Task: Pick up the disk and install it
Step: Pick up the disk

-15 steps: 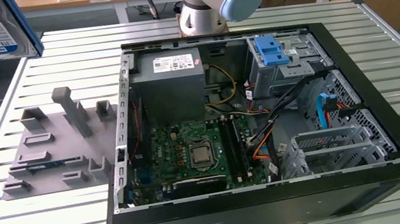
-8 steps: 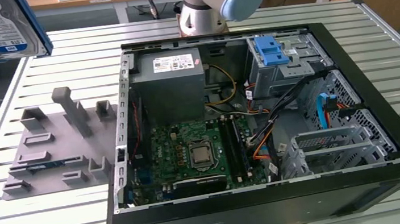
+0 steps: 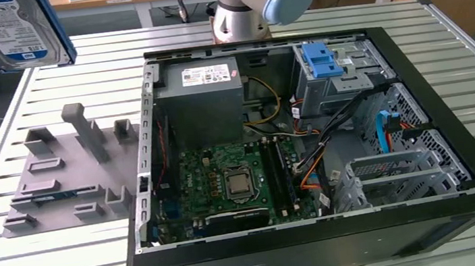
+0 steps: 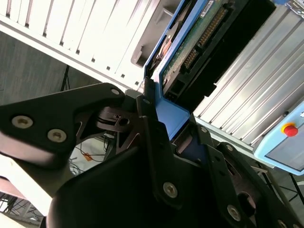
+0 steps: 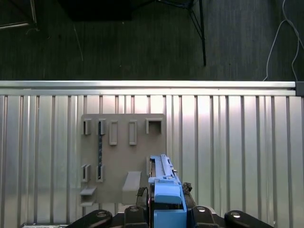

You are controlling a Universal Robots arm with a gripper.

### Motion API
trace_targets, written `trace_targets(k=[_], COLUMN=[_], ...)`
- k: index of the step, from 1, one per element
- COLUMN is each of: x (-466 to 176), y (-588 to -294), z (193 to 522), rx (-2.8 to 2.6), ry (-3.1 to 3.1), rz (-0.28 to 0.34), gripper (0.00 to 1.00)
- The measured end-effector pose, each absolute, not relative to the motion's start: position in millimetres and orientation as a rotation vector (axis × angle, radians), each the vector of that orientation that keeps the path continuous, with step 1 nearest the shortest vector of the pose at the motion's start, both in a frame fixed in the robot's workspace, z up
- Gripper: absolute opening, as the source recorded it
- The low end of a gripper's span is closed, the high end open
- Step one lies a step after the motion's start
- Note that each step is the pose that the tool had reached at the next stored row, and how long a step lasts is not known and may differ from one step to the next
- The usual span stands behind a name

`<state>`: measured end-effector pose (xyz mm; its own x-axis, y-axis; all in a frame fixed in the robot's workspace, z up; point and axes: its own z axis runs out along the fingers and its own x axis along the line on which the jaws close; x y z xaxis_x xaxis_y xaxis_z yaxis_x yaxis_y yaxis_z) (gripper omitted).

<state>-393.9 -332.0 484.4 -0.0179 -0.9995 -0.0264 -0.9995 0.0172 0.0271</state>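
Observation:
The disk (image 3: 12,31) hangs high over the slatted table at the exterior view's left, its white-and-blue label facing the camera inside a blue carrier. In the second wrist view my gripper (image 4: 173,121) is shut on the carrier's blue handle tab, and the drive's circuit-board side (image 4: 199,33) extends away from the fingers (image 4: 148,123). The first wrist view looks down the disk (image 5: 164,185) edge-on, hanging above the grey fixture plate (image 5: 123,152) with the gripper (image 5: 165,197) clamped around it.
An open computer case (image 3: 449,86) lies on the table, holding a grey power supply (image 3: 202,83), a motherboard (image 3: 234,181) and a blue drive-bay latch (image 3: 324,61). The grey fixture plate (image 3: 61,175) lies beside the case. The arm's base (image 3: 245,3) stands behind it. A pendant with a red button (image 4: 289,129) is nearby.

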Motion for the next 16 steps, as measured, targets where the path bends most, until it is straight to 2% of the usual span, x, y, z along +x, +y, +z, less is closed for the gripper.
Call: trace_targets(k=[16], x=[-350], y=[-332], z=[484], rx=[2.201], ry=[-2.240], rz=[-0.060], gripper=[0.36])
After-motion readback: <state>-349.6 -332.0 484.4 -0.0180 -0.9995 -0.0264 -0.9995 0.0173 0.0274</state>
